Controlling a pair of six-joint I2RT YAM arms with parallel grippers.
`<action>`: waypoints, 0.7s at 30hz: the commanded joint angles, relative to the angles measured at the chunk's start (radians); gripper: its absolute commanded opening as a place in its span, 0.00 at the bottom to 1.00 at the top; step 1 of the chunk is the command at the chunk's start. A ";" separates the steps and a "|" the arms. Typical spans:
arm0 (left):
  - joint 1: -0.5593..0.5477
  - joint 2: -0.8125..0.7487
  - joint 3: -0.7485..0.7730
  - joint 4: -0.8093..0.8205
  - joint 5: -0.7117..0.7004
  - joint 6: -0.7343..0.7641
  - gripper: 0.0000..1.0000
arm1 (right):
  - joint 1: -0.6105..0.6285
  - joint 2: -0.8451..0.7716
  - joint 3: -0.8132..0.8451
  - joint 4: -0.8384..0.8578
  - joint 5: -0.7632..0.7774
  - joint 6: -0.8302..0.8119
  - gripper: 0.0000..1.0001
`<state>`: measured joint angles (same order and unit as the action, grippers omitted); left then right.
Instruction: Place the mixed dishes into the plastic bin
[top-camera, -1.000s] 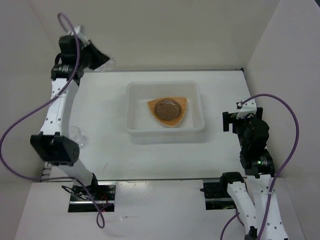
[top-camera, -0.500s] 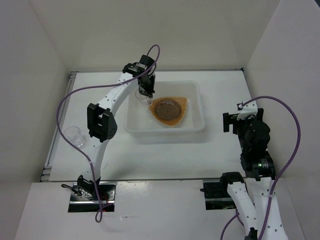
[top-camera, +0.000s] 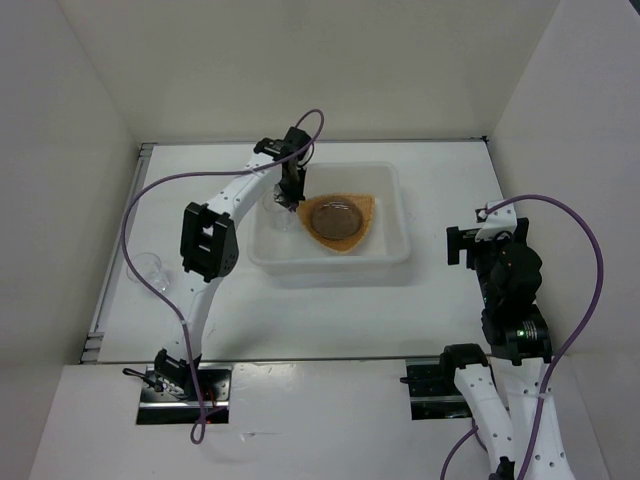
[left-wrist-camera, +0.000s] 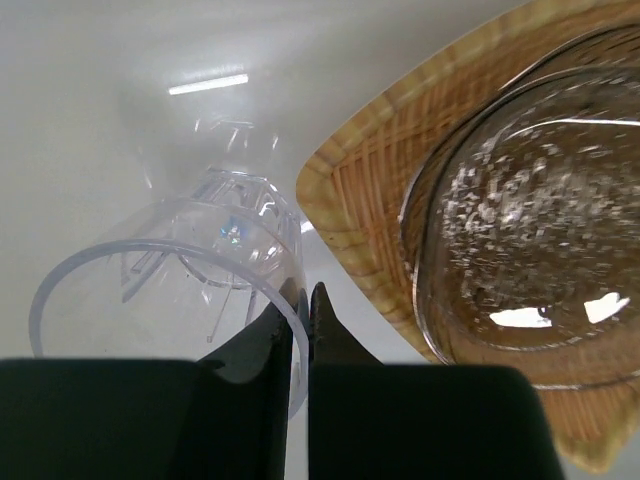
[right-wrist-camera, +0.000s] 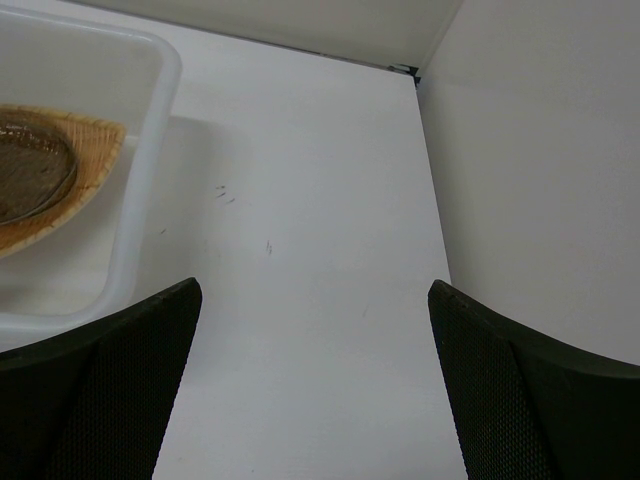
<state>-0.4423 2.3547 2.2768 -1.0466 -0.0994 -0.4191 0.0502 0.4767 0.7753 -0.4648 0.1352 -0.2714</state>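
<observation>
The white plastic bin (top-camera: 400, 215) stands mid-table. In it lies the tan woven plate (top-camera: 366, 212) with a grey translucent saucer (top-camera: 334, 217) on top; both show in the left wrist view, plate (left-wrist-camera: 370, 180) and saucer (left-wrist-camera: 530, 240). My left gripper (top-camera: 286, 196) is inside the bin's left part, shut on the rim of a clear plastic cup (left-wrist-camera: 190, 270) held beside the plate. A second clear cup (top-camera: 150, 268) stands on the table at the far left. My right gripper (top-camera: 470, 243) is open and empty, right of the bin (right-wrist-camera: 140, 200).
White walls enclose the table at the back, left and right (right-wrist-camera: 540, 150). The left arm's purple cable (top-camera: 160, 190) loops over the table left of the bin.
My left gripper has swung from the back left corner to the bin with the clear cup, then lowered into the bin's left part. The right arm has not moved.
</observation>
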 joint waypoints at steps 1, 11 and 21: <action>-0.007 0.014 -0.036 0.003 -0.026 0.005 0.01 | 0.010 -0.010 -0.008 0.038 0.007 -0.008 0.98; -0.016 -0.089 0.125 -0.053 -0.156 -0.014 0.92 | 0.010 -0.010 -0.008 0.038 0.007 -0.008 0.98; 0.172 -0.604 -0.302 -0.095 -0.497 -0.254 0.99 | 0.010 -0.010 -0.008 0.038 -0.002 -0.008 0.98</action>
<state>-0.3824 1.8786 2.1262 -1.0855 -0.4786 -0.5465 0.0502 0.4744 0.7753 -0.4648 0.1352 -0.2714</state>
